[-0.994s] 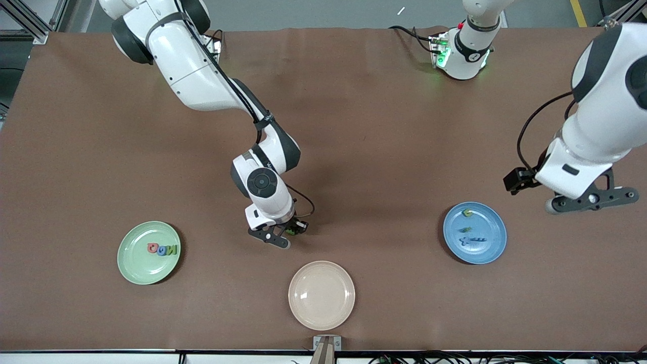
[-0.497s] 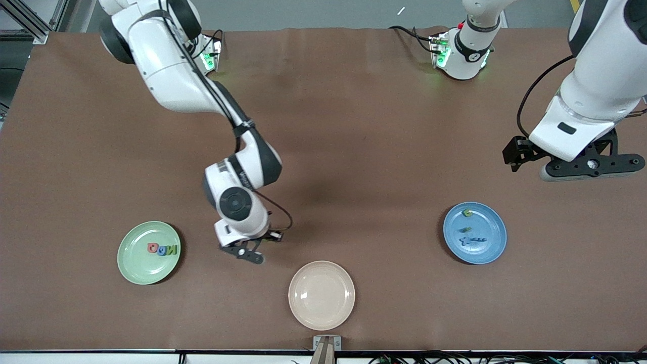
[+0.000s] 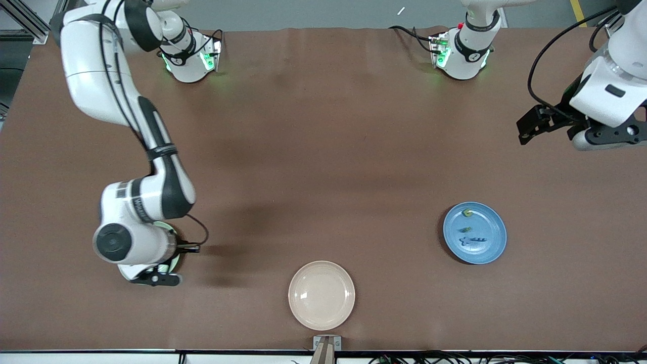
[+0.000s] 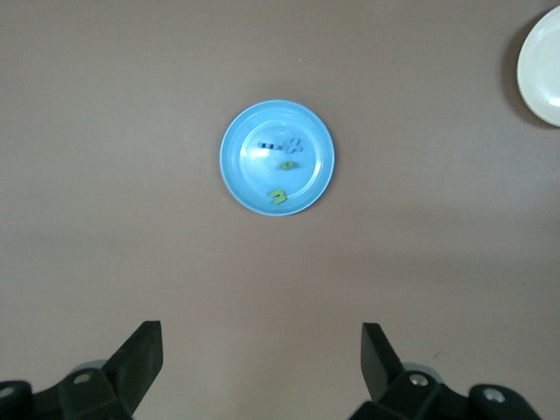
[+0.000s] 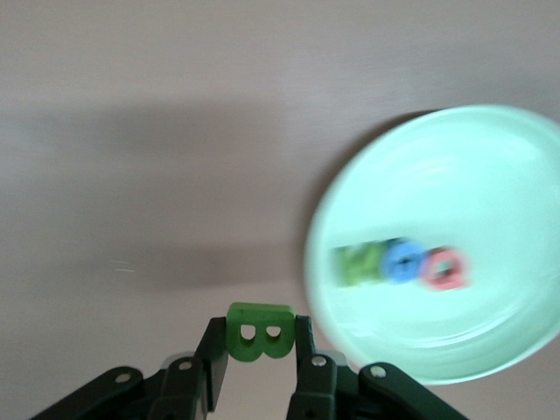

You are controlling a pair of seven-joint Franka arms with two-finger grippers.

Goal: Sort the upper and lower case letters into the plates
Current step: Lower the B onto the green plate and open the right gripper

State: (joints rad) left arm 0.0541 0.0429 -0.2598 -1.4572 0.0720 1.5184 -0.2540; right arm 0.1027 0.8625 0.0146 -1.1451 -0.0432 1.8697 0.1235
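Note:
My right gripper point(image 3: 159, 278) is shut on a green letter B point(image 5: 260, 332) and hangs over the edge of the mint green plate point(image 3: 176, 253). In the right wrist view that plate point(image 5: 455, 175) holds three letters: a green one point(image 5: 359, 265), a blue one point(image 5: 404, 261) and a pink one point(image 5: 444, 269). My left gripper point(image 3: 606, 135) is open and empty, high over the table at the left arm's end; its jaws stand wide apart in the left wrist view point(image 4: 262, 359). The blue plate point(image 3: 488, 248) holds green letters point(image 3: 468, 213) and a blue one point(image 3: 472, 239); it also shows in the left wrist view point(image 4: 249, 175).
A cream-beige plate point(image 3: 321, 295) lies near the table's front edge, between the two task plates; its rim shows in the left wrist view point(image 4: 542, 61). Brown table surface lies between the plates and the arm bases.
My right arm has swung from mid-table to the mint green plate, carrying the green B. My left arm has moved away from the blue plate toward its base.

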